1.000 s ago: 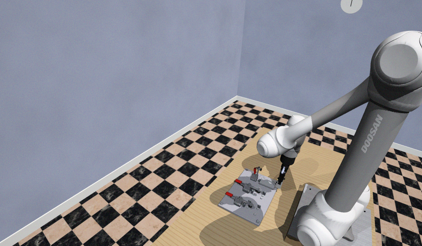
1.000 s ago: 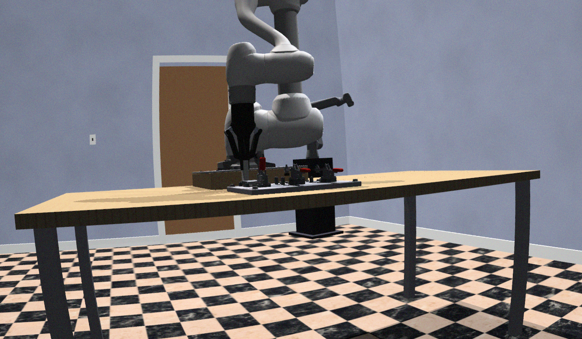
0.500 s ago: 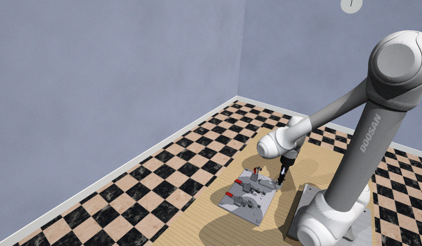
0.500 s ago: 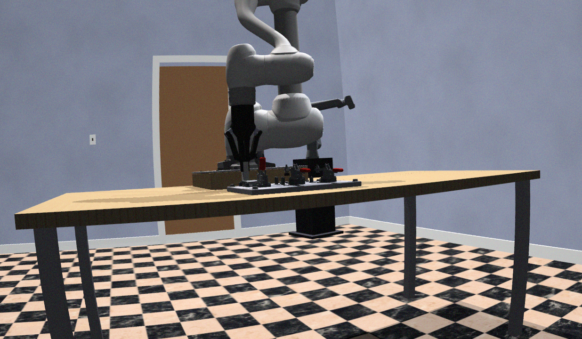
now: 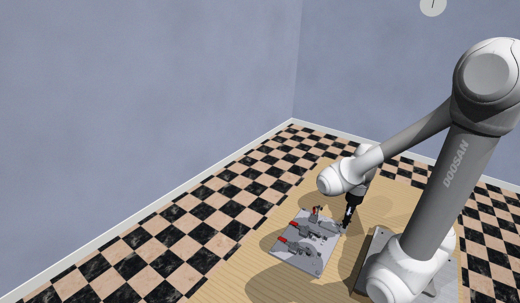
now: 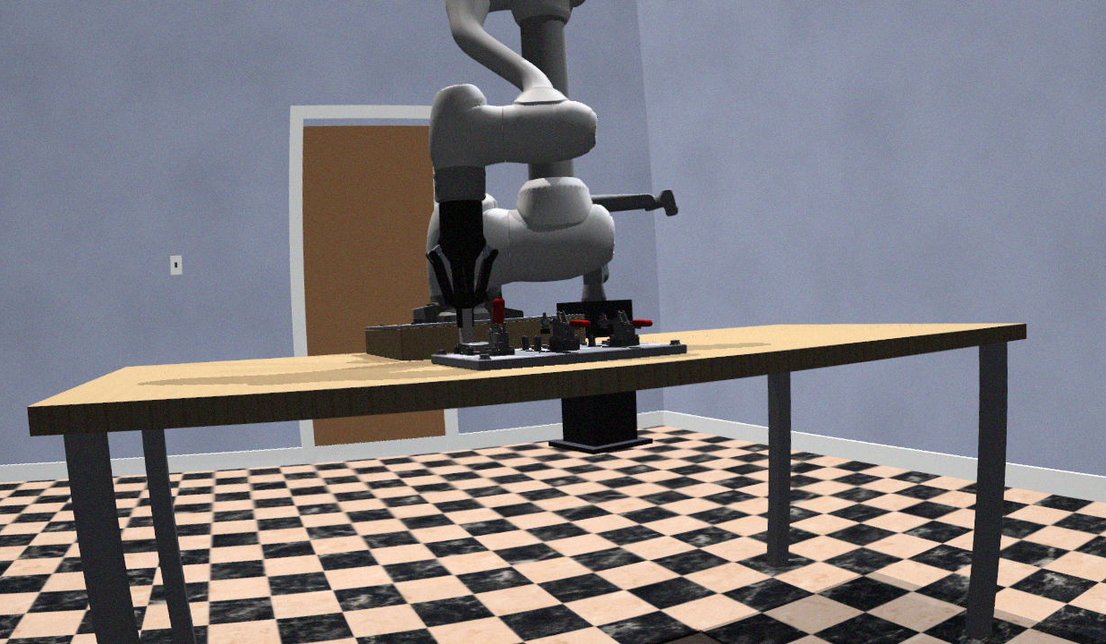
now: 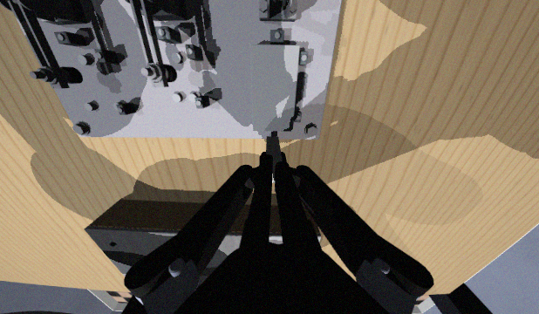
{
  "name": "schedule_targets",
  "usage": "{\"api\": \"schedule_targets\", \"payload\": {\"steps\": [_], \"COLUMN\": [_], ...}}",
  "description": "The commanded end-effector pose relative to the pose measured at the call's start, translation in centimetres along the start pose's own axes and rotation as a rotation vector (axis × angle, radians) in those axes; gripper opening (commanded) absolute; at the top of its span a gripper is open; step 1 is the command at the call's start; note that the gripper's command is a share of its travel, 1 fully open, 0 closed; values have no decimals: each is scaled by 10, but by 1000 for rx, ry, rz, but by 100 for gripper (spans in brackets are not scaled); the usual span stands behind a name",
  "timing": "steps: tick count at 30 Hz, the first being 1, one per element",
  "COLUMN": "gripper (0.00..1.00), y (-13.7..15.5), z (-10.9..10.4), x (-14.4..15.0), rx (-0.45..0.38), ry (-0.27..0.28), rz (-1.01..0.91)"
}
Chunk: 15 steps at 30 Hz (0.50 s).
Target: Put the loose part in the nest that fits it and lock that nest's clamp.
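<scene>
- Currently, the gripper (image 5: 345,227) (image 6: 464,320) (image 7: 272,146) points down at the robot-side edge of the fixture plate (image 5: 275,251) (image 6: 557,356) (image 7: 165,126), its fingers together at a narrow setting with nothing seen held between them.
- The part, a flat grey piece (image 5: 328,225) (image 7: 274,87), lies on the fixture plate in the end nest. The fingertips are close to its robot-side end; whether they touch it cannot be told.
- In the wrist view, a stop block (image 7: 273,35) is just beside the far end of the part and a side block (image 7: 304,53) is near its long edge. Contact and full seating on the pads cannot be confirmed.
- The end nest's clamp is unlocked: red handle (image 5: 314,210) (image 6: 498,310) upright, bar raised off the part.
- On the other two clamps, the middle red handle (image 5: 293,223) (image 6: 579,323) and the far red handle (image 5: 282,239) (image 6: 642,323) lie low.
- The fixture plate rests on the wooden table (image 5: 224,286) (image 6: 260,388) (image 7: 383,192).
</scene>
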<state>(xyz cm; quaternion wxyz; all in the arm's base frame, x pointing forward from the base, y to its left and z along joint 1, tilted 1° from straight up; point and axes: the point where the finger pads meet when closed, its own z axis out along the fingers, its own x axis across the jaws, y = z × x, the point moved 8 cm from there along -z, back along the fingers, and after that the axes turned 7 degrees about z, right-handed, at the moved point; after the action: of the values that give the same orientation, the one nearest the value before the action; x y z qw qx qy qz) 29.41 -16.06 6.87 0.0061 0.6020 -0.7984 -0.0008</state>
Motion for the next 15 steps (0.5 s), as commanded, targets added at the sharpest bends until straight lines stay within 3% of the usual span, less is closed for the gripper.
{"api": "schedule_targets", "payload": {"steps": [1, 15], "gripper": [10, 10], "y": [2, -6], "z": [2, 2], "x": [0, -1], "rx": [0, 0], "ry": [-1, -1], "rz": [-1, -1]}}
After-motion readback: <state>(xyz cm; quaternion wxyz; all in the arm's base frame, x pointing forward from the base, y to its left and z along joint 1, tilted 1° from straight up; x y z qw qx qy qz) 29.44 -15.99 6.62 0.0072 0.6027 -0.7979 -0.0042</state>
